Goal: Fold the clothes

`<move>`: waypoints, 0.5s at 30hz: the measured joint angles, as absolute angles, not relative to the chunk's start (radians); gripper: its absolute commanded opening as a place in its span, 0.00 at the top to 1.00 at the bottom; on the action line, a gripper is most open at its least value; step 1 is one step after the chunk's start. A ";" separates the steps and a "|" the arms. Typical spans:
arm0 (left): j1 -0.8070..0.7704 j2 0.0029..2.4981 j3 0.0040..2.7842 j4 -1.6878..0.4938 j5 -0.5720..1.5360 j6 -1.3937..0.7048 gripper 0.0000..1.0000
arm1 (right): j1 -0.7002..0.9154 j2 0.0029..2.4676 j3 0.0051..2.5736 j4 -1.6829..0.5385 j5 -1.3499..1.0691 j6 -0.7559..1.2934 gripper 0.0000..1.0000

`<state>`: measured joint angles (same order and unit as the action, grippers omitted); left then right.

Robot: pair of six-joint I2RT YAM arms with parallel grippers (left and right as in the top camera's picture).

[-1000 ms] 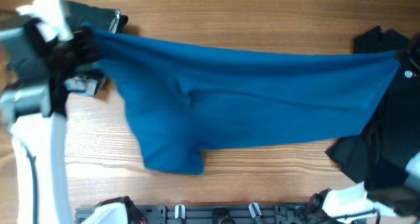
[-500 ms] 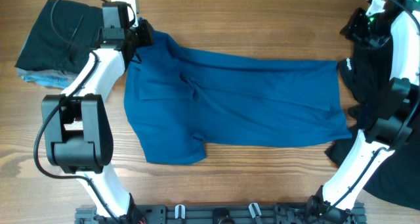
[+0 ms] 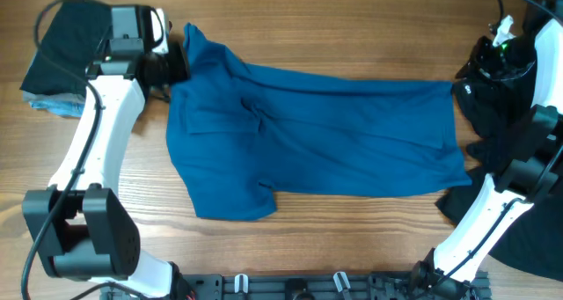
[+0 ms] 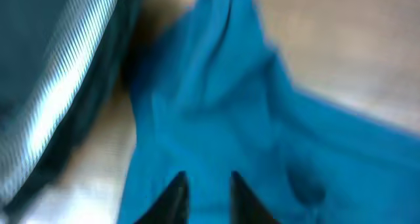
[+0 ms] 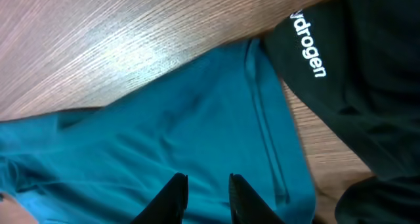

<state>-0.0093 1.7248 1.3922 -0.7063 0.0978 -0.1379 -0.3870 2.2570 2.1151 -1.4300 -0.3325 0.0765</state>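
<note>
- Overhead: the blue polo shirt (image 3: 352, 133) lies spread on the table (image 3: 352, 18), between the two arms.
  - Its long axis runs left to right and dips slightly toward the right.
  - The bunched, creased end points left and rises to a peak at the far-left corner. The straight edge faces right. A sleeve sticks out toward the near edge at the lower left.
  - The left fingers (image 3: 173, 67) sit at the shirt's far-left corner, at the end of the left arm (image 3: 110, 115).
  - The right arm (image 3: 538, 71) reaches over the black garments (image 3: 519, 221) heaped at the right, just beside the shirt's straight edge. Its fingers are lost against the dark cloth.
  - A dark folded stack (image 3: 66, 36) lies at the far left, apart from the shirt.
- Left wrist: the picture is blurred.
  - The left fingers (image 4: 176, 196) stand apart with a narrow gap between them and nothing pinched.
  - Rumpled blue shirt (image 4: 216, 106) fills the view below them, running away diagonally.
  - Something dark and striped (image 4: 59, 86) lies on the left, too blurred to name.
- Right wrist: the right fingers (image 5: 172, 196) are parted and hold nothing, above the shirt's (image 5: 164, 138) hemmed edge.
  - A black garment (image 5: 367, 73) with white lettering (image 5: 308, 43) touches that edge at the right.
  - Bare wood of the table (image 5: 98, 46) shows beyond.
</note>
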 measured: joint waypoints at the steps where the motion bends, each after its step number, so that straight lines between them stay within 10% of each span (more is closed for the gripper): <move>1: -0.015 1.736 1.386 -0.724 0.098 -0.138 0.94 | -0.387 2.257 2.115 -1.430 -0.332 0.076 0.75; 7: -0.031 1.863 1.235 -0.644 0.110 -0.159 0.77 | -0.387 2.257 2.115 -1.456 -0.336 0.059 0.75; 15: -0.022 1.941 1.196 -0.640 0.111 -0.199 0.96 | -0.392 2.100 2.114 -1.517 -0.358 0.050 0.65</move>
